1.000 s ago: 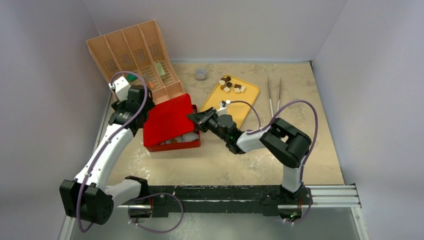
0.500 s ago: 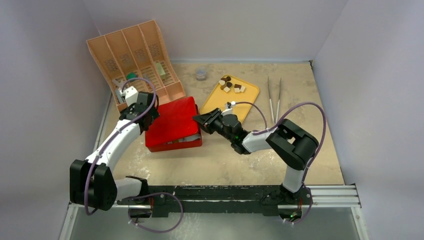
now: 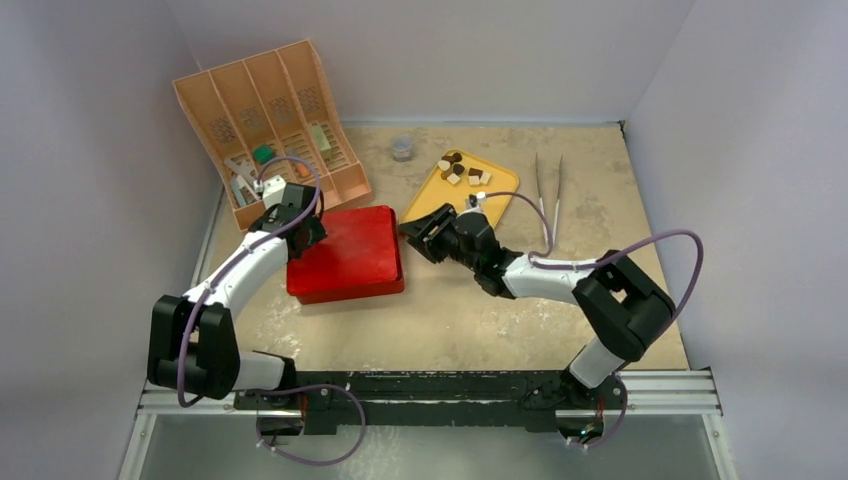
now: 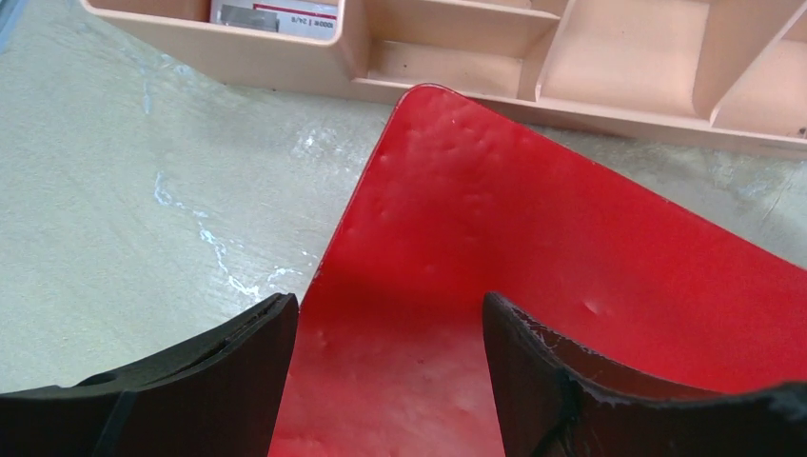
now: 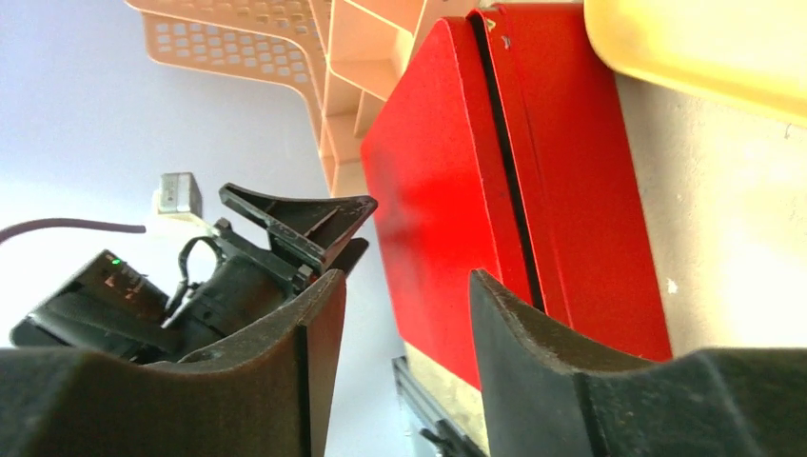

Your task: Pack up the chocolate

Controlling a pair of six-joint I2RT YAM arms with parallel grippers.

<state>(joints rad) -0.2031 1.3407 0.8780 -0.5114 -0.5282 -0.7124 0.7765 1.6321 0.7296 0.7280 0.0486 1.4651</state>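
Observation:
The red box [image 3: 345, 253] lies shut on the table, its lid flat; it fills the left wrist view [image 4: 571, 248] and shows edge-on in the right wrist view [image 5: 533, 171]. Several chocolate pieces [image 3: 462, 170], brown and white, lie on the yellow tray [image 3: 495, 205]. My left gripper [image 3: 300, 225] is open and empty over the lid's back left corner, its jaws wide apart in the left wrist view [image 4: 390, 381]. My right gripper [image 3: 420, 232] is open and empty just right of the box, near the tray's front end, and also shows in its own wrist view [image 5: 404, 362].
An orange divided organizer [image 3: 270, 120] leans at the back left, right behind the box. Metal tweezers [image 3: 548, 195] lie right of the tray. A small grey cup [image 3: 402, 148] stands at the back. The yellow tray's edge [image 5: 704, 48] is close to my right gripper.
The red lid has come down from tilted open to flat shut. My left gripper moved right and down with it. My right gripper drew back to the right, away from the box.

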